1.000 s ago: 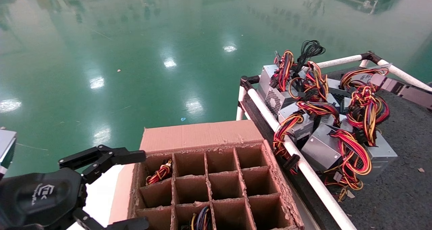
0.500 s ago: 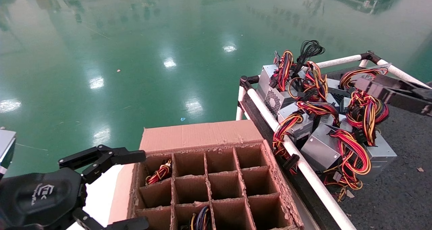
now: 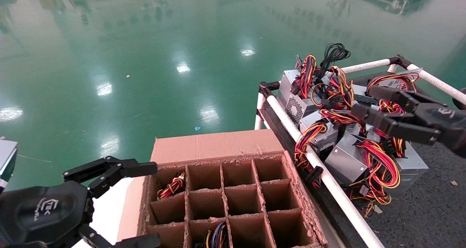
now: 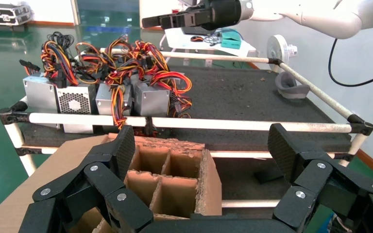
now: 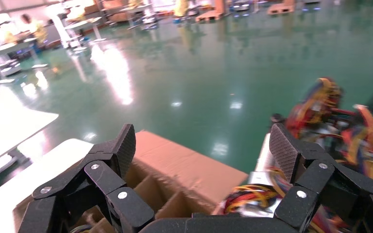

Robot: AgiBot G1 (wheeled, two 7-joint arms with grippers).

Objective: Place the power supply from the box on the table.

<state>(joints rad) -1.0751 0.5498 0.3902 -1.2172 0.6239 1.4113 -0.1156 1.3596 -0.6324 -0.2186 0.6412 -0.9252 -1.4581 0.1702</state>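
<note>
Right arm swings back toward the carton

The right gripper (image 3: 367, 102), jaws spread and empty, has come over the silver-grey wired power supplies (image 3: 349, 157) piled by the dark grey table's (image 3: 437, 204) left rail (delivery apparently done); left gripper (image 3: 145, 200) waits, jaws wide, beside the brown divided cardboard box (image 3: 218, 146).

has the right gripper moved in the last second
Yes. The right gripper has swung left over the table, above the power supply pile, toward the white rail; jaws open.

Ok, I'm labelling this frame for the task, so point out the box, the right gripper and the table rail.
box (image 3: 214, 146), head view, on its flat far flap.
right gripper (image 3: 364, 100), head view, midway between its open fingertips above the power supplies.
table rail (image 3: 338, 195), head view, on the white near-side tube.
</note>
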